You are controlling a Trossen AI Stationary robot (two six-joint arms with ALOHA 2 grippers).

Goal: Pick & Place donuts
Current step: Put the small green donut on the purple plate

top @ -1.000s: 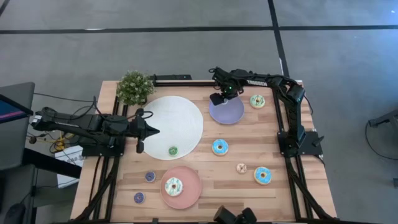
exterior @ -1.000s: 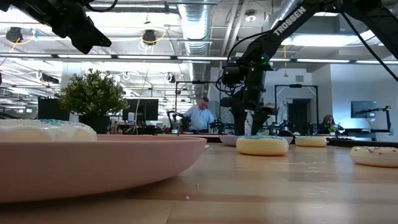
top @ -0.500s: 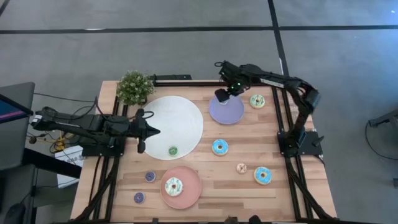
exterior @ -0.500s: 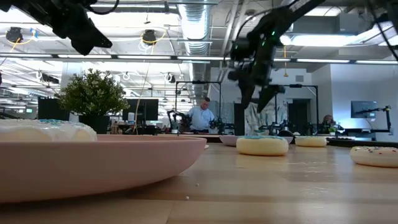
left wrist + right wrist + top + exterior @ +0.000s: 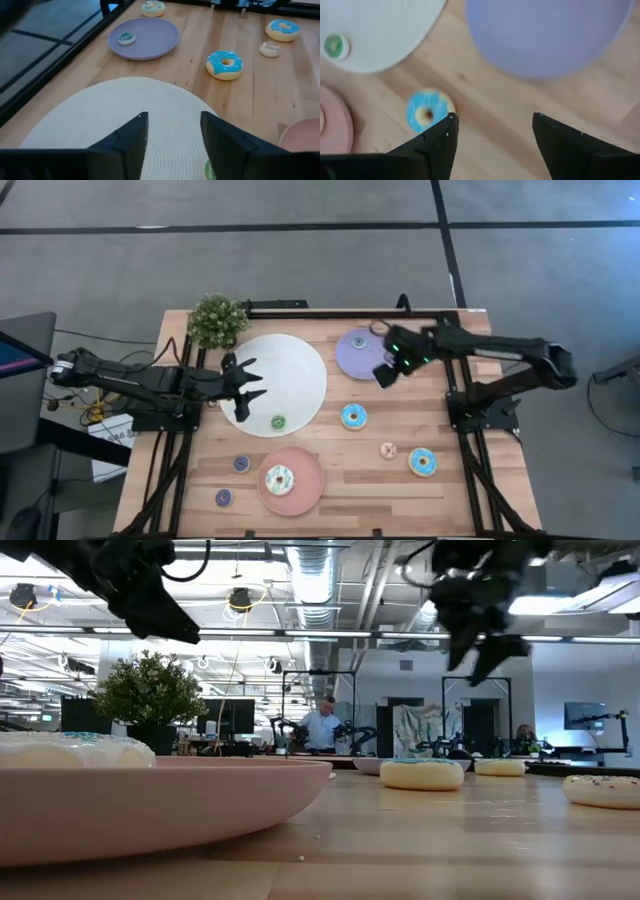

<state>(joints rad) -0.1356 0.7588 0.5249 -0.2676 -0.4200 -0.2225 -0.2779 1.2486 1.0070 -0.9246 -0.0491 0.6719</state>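
Table [image 5: 440, 490]: light wooden top; the white plate serves as landmark for every place below.
White plate [image 5: 290, 370]: largest plate, flat and round; the left wrist view cuts off its near edge behind the fingers.
Potted plant [image 5: 216, 319]: at the table corner just beyond the white plate.
Pink plate [image 5: 305, 485]: near the front edge, close to the white plate; its rim fills the low view and hides most of the sprinkled donut [image 5: 279, 478] lying on it.
Lilac plate [image 5: 358, 360]: just beside the white plate, toward the right arm; a small greenish donut [image 5: 126, 38] lies on it.
Left gripper [image 5: 251, 382]: over the white plate's edge nearest the left arm, fingers apart with nothing between them; the wrist view shows bare plate in the gap.
Right gripper [image 5: 384, 373]: raised over the table just past the lilac plate, away from the white plate; fingers spread wide, empty.
Blue donut [image 5: 353, 417]: on bare wood beside the white plate, between it and the right arm's base.
Second blue donut [image 5: 422, 462]: farther off, toward the front right corner.
Pale green donut [image 5: 153, 7]: beyond the lilac plate; the right arm covers it from above.
Beige mini donut [image 5: 389, 450]: between the two blue donuts.
Green mini donut [image 5: 278, 422]: on the white plate, near its front edge; only a sliver shows in the left wrist view.
Two purple-blue mini donuts [image 5: 242, 464]: on wood in front of the white plate, too small to tell their colours apart.
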